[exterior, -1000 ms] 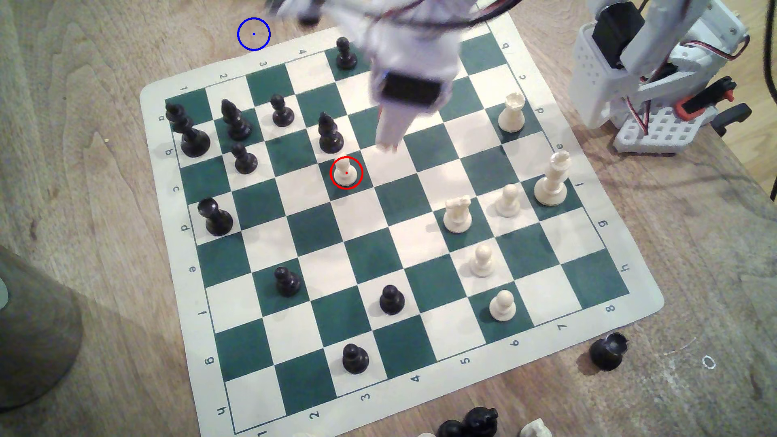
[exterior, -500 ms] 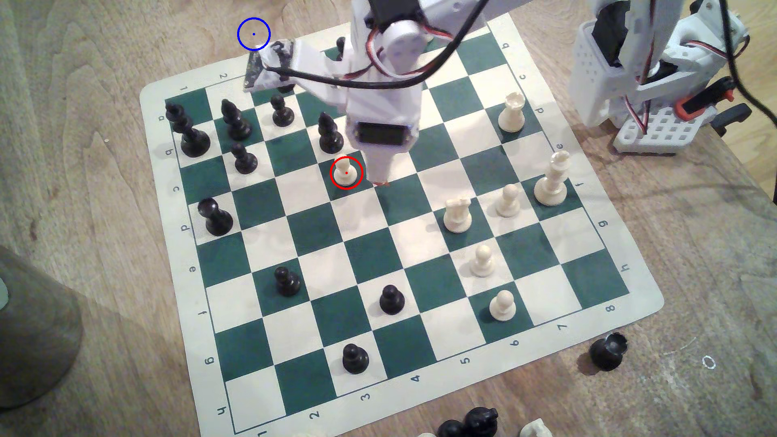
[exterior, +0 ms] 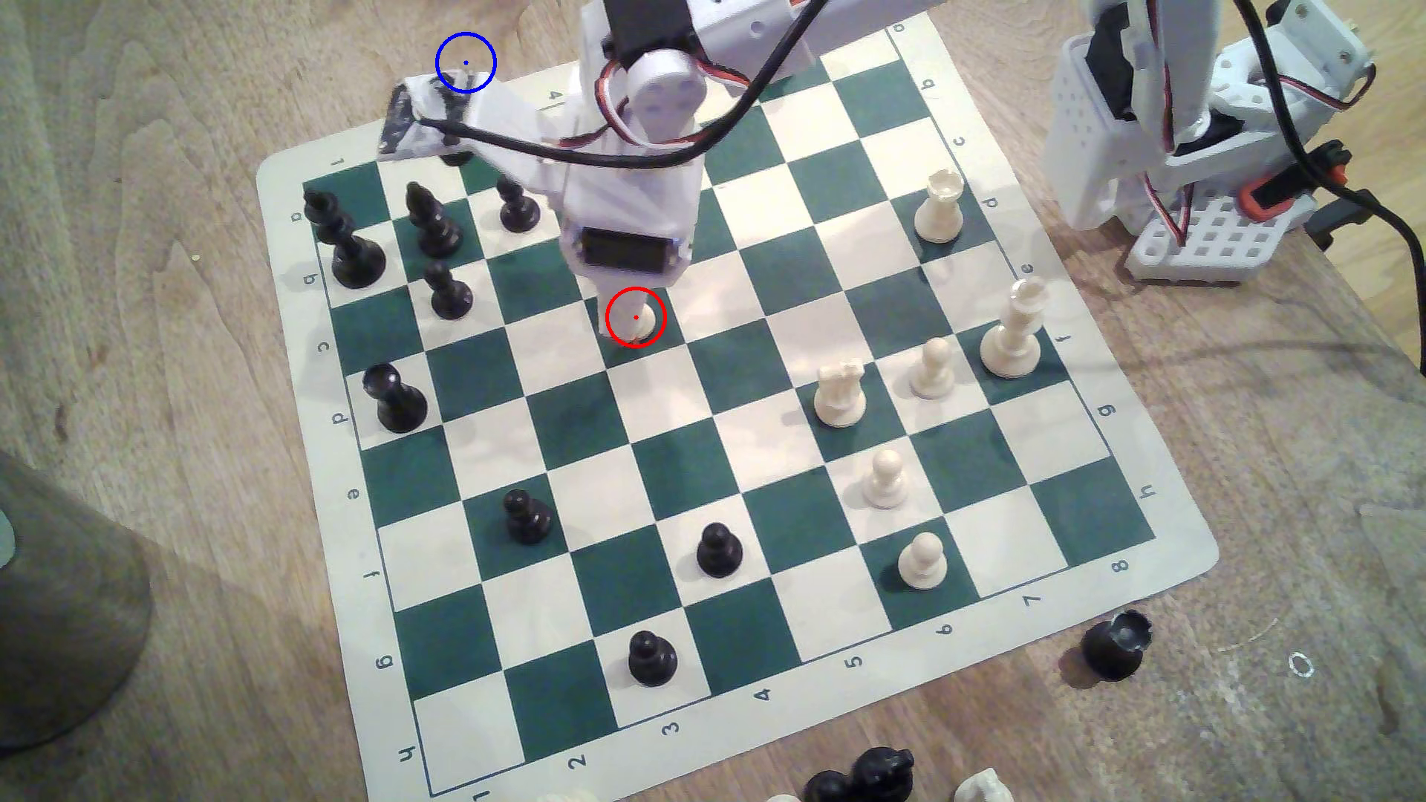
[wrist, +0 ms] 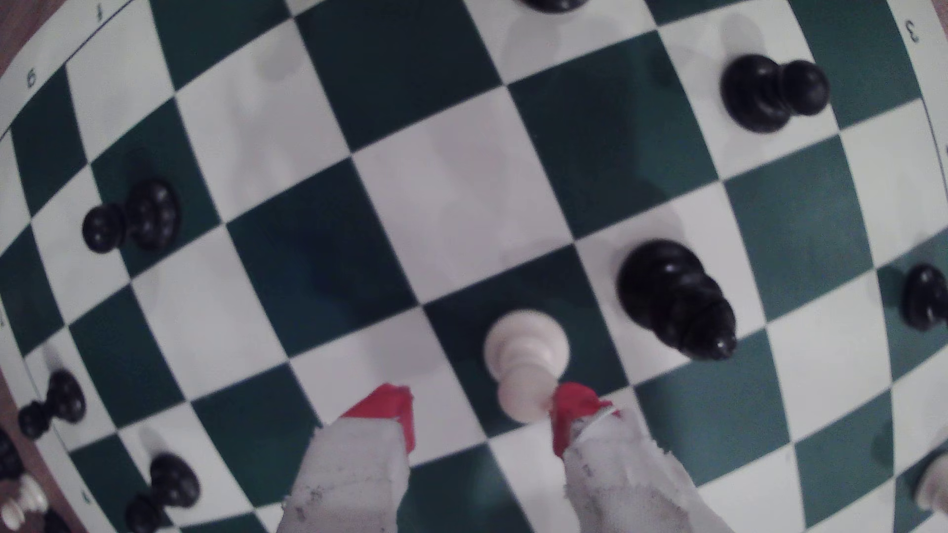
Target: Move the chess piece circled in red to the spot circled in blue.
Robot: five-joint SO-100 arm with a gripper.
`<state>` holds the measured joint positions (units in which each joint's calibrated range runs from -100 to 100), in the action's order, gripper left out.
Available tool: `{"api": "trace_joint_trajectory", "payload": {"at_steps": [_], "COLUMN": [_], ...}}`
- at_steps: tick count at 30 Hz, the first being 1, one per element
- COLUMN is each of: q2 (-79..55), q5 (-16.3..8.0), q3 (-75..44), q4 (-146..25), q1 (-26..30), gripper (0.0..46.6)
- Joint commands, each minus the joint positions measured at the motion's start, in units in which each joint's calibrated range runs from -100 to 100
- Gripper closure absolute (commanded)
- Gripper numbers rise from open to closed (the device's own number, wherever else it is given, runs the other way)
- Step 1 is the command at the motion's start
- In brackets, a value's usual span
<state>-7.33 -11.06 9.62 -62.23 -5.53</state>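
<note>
Partly masked by the gripper (exterior: 617, 328) finger at 9 o'clock: the cream pawn (exterior: 647, 318). Overlapped by the wrist camera mount (exterior: 432, 116): the blue-ringed spot (exterior: 465, 51). Cropped at 6 o'clock: black pieces (exterior: 864, 775).

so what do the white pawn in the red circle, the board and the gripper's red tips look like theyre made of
The white pawn looks like moulded plastic, cream with a soft sheen and smooth rounded edges. The board seems a thin flexible mat, vinyl or similar: flat printed green squares and rounded corners. The gripper has red fingertips that look matte and rough-edged, perhaps tape or rubber on a scuffed white body; the blur leaves it open.
</note>
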Motion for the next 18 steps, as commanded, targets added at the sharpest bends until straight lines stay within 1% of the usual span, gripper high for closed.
{"api": "trace_joint_trajectory", "payload": {"at_steps": [1,7,18], "q2": [0.54,-1.5,-1.84], "q5": [-0.24,-0.15,0.73], "q3": [-4.82,-4.64,-3.46], "q4": [-0.42,0.48,1.46], "q1": [0.8,0.88,-0.77], "gripper": [31.7,31.8,31.9]}}
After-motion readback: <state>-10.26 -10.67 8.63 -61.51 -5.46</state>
